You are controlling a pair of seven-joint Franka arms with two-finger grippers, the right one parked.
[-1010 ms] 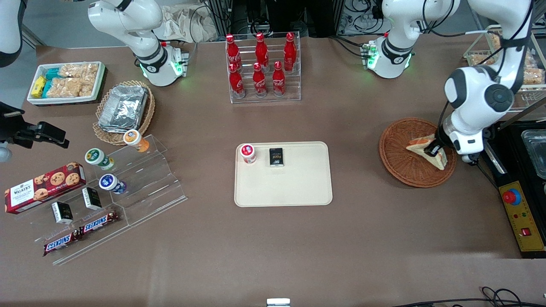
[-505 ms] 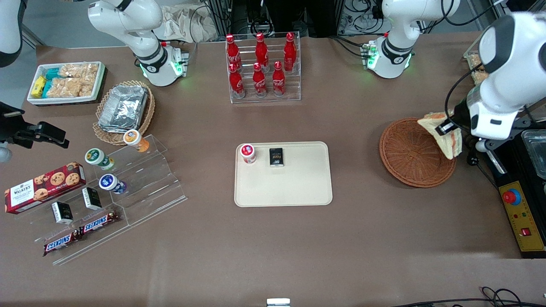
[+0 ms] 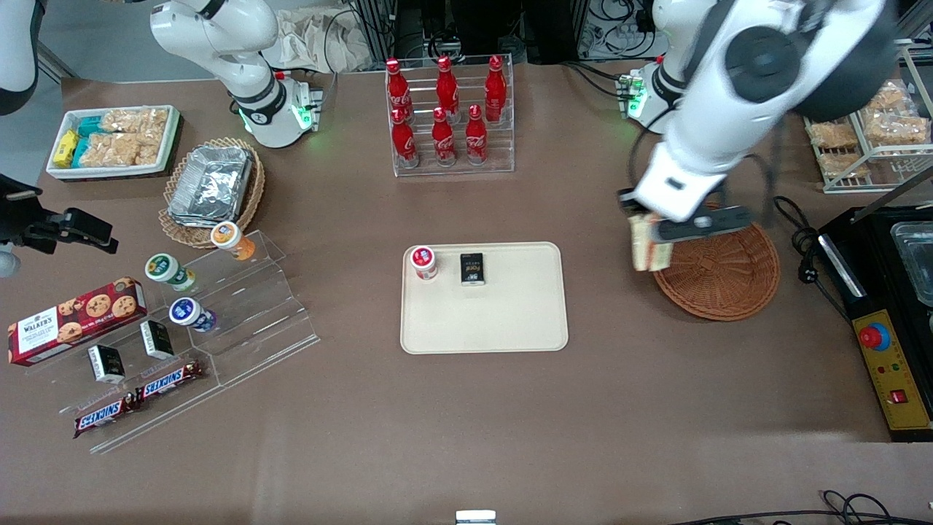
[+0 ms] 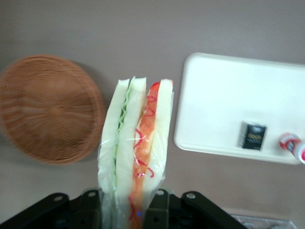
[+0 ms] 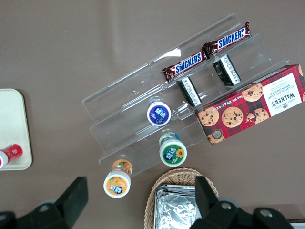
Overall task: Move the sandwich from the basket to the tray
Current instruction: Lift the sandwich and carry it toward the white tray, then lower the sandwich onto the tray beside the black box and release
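My left gripper (image 3: 649, 232) is shut on the sandwich (image 3: 648, 250), a wrapped white-bread wedge with orange-red and green filling. It holds the sandwich in the air over the basket's rim on the tray's side. In the left wrist view the sandwich (image 4: 136, 148) stands on edge between the black fingers (image 4: 157, 210). The reddish-brown wicker basket (image 3: 721, 281) holds nothing; it also shows in the left wrist view (image 4: 45, 109). The cream-beige tray (image 3: 503, 313) lies at the table's middle and shows in the left wrist view (image 4: 224, 100).
On the tray stand a small red-lidded cup (image 3: 423, 262) and a small black packet (image 3: 472, 268). A clear rack of red cola bottles (image 3: 448, 117) stands farther from the camera. A black appliance with a red button panel (image 3: 893, 375) sits at the working arm's end.
My gripper lifted the sandwich out of the basket, then swung it over the basket toward the tray. The sandwich now hangs at the basket's tray-side rim.
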